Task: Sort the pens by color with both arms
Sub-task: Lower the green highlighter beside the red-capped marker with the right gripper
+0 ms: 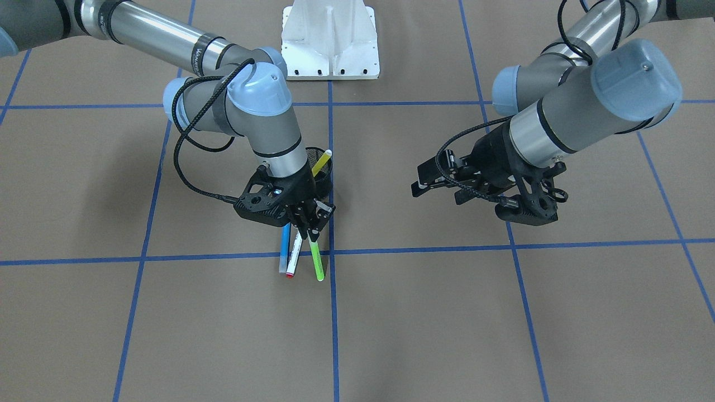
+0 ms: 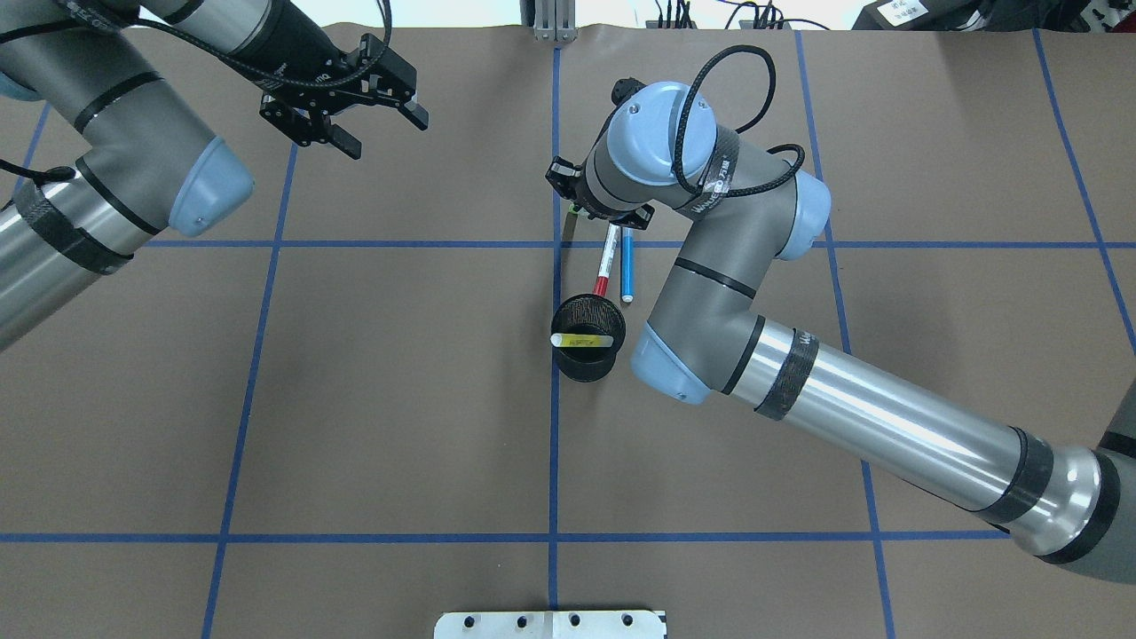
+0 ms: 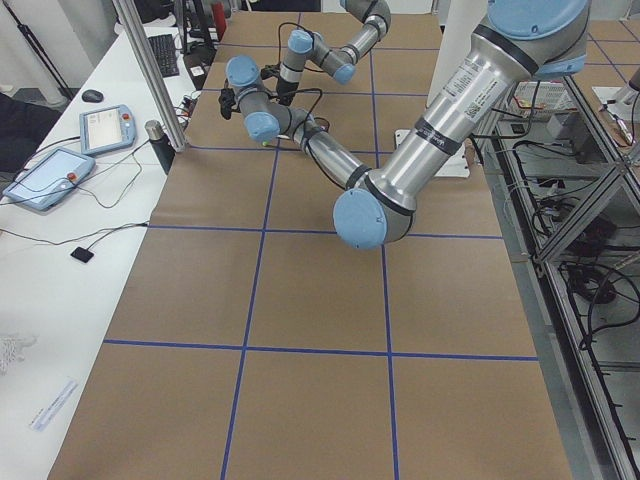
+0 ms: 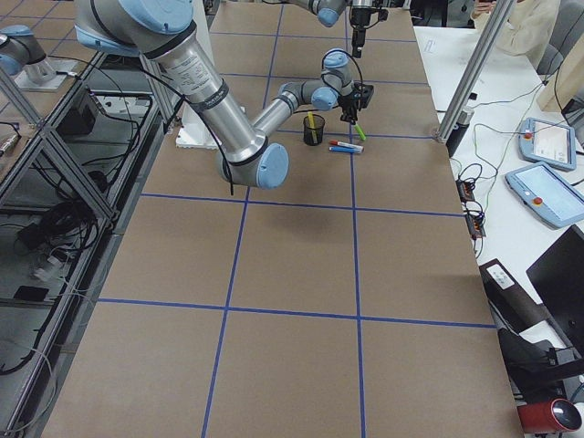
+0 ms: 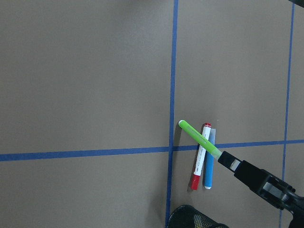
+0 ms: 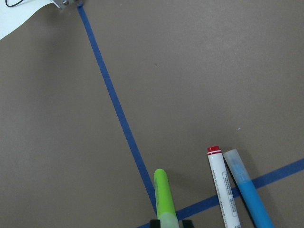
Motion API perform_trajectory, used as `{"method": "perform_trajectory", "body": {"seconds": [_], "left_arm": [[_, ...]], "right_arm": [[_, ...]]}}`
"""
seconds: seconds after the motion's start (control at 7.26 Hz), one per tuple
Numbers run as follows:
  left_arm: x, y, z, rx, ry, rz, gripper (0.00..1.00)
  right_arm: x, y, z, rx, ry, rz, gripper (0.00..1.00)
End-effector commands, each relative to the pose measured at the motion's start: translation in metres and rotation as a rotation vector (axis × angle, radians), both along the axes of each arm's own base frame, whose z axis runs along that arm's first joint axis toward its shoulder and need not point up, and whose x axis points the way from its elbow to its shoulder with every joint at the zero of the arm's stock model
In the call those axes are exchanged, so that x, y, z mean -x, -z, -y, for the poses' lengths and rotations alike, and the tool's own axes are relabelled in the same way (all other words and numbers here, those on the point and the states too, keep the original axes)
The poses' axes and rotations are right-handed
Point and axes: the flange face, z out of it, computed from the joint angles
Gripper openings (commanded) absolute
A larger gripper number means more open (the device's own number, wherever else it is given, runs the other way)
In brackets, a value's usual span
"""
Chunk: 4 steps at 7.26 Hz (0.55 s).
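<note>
My right gripper (image 1: 313,230) is shut on the green pen (image 1: 318,261) and holds it tilted, its free end low over the table; the pen also shows in the right wrist view (image 6: 164,194) and the left wrist view (image 5: 199,137). The blue pen (image 1: 284,251) and the white pen with the red cap (image 1: 293,258) lie side by side on the table just beside it. The yellow pen (image 2: 581,339) stands in the black mesh cup (image 2: 586,355). My left gripper (image 2: 386,133) is open and empty, raised well away from the pens.
The white pedestal base (image 1: 329,44) stands at the robot's side of the table. Blue tape lines (image 1: 329,312) form a grid on the brown table cover. Pendants and cables lie on a white side table (image 4: 547,155).
</note>
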Motion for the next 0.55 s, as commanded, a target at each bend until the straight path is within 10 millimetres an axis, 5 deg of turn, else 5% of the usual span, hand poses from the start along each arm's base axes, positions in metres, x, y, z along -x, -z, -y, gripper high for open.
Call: {"method": "perform_trajectory", "body": {"seconds": [0.0,0.14,0.28,0.41], "left_arm": [[-0.0012,-0.0003,-0.0006,0.001,-0.002,0.001,0.99],[-0.0012,-0.0003,-0.0006,0.001,-0.002,0.001,0.99],[-0.0012,-0.0003,-0.0006,0.001,-0.002,0.001,0.99],[-0.0021,-0.0003,-0.0011,0.001,-0.003,0.001,0.99]], "right_arm": [[0.004,0.0031,-0.0036,0.004,0.0,0.006,0.17],[0.0088,0.002,-0.0086,0.004,0.01,0.004,0.33],[0.0072,0.0007,-0.0112,-0.004,0.028,0.005,0.71],[0.0055,0.0025,-0.0112,-0.04,0.053,-0.007,0.97]]}}
